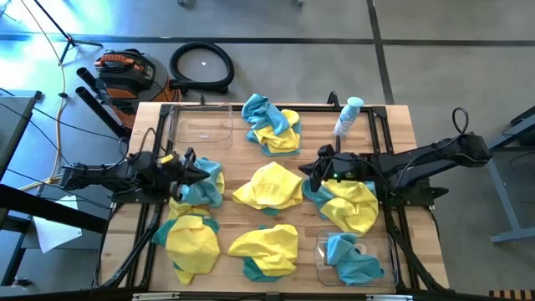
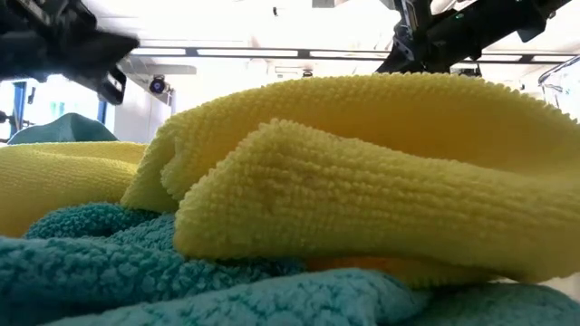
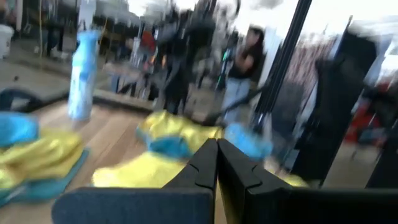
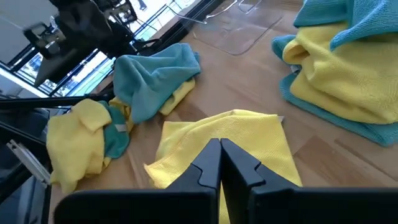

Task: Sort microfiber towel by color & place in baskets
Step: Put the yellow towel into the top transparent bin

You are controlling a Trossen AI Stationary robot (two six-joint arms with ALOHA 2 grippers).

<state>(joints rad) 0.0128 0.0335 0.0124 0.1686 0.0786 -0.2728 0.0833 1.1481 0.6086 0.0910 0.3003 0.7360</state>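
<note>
Pressed together and holding nothing, my right gripper (image 4: 219,163) hangs over the middle of the wooden table (image 1: 238,159), its fingertips just short of the yellow towel (image 4: 239,140) spread ahead of it. Beyond that cloth, from the claw's outlook, a teal towel (image 4: 155,74) lies draped over a yellow one, and farther still stands the empty clear basket (image 1: 201,124) at the far corner. Behind and beside the claw I see the second basket (image 1: 355,259), a teal towel (image 1: 347,257) bunched inside it. Across the table my left gripper (image 3: 217,168), likewise shut and empty, hovers facing the right one, above another teal-and-yellow heap (image 1: 201,186). More mixed piles (image 1: 272,125) lie scattered over the boards, and a spray bottle (image 1: 348,115) stands near the far edge.
</note>
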